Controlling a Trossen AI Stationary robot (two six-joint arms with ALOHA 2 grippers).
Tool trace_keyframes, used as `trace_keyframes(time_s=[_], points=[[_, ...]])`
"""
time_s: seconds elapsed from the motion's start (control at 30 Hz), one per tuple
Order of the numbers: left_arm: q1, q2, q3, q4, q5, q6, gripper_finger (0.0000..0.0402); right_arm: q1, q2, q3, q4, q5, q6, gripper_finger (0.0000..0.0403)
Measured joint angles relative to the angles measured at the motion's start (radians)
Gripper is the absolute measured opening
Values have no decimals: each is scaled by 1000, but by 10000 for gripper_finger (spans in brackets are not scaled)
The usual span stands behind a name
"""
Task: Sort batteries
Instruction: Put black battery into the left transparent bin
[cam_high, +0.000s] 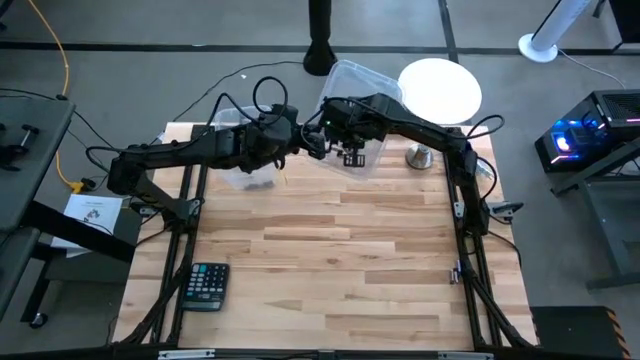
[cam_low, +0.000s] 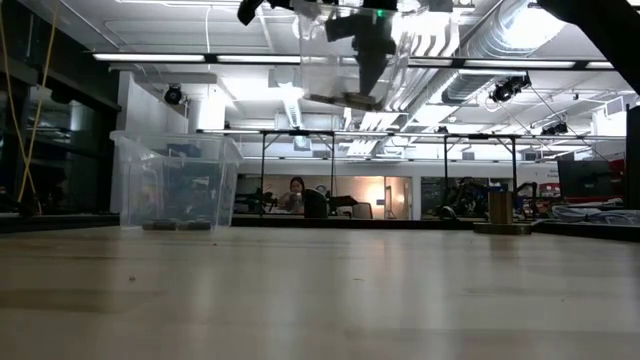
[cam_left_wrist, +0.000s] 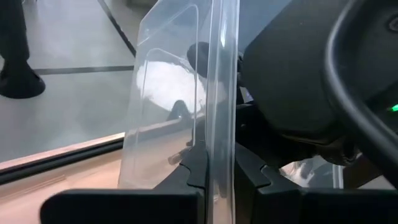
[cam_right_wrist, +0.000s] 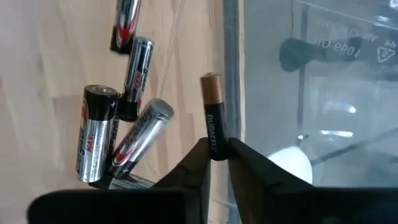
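Note:
My left gripper is shut on a clear plastic container that shows raised above the table in the low view. My right gripper is just beside it, shut on a black battery with a copper end. Several silver-and-black batteries lie loose next to that container's clear wall, with wood showing beneath them. They rest on the container's clear floor. A second clear bin stands on the table's far left part with dark things on its floor. My left gripper pinches the clear container's thin wall between its two fingers, one finger on each face. The wall runs upright out of the hold and the container is off the table. My right gripper pinches the copper-topped battery by its black end between the two fingertips. The battery points away along the fingers, copper end free, close beside the clear wall.
A round silver bell-shaped object stands near the far right edge and shows in the low view. A black calculator lies near the left near corner. A white round disc sits beyond the far edge. Bare wood spans the middle and near side.

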Motion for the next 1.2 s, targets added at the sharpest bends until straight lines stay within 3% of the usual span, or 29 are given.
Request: trace_keyframes(time_s=[0.2, 0.43, 0.73, 1.2], points=[[0, -25, 6, -36, 2, 29, 19, 20, 0, -2, 89, -3, 0, 10], [34, -59, 6, 14, -29, 2, 19, -1, -85, -2, 117, -8, 73, 4], [79, -44, -63, 89, 76, -61, 19, -37, -231, -6, 164, -25, 160, 2], [93, 16, -142, 108, 83, -138, 19, -42, -239, -7, 326, -99, 212, 0]])
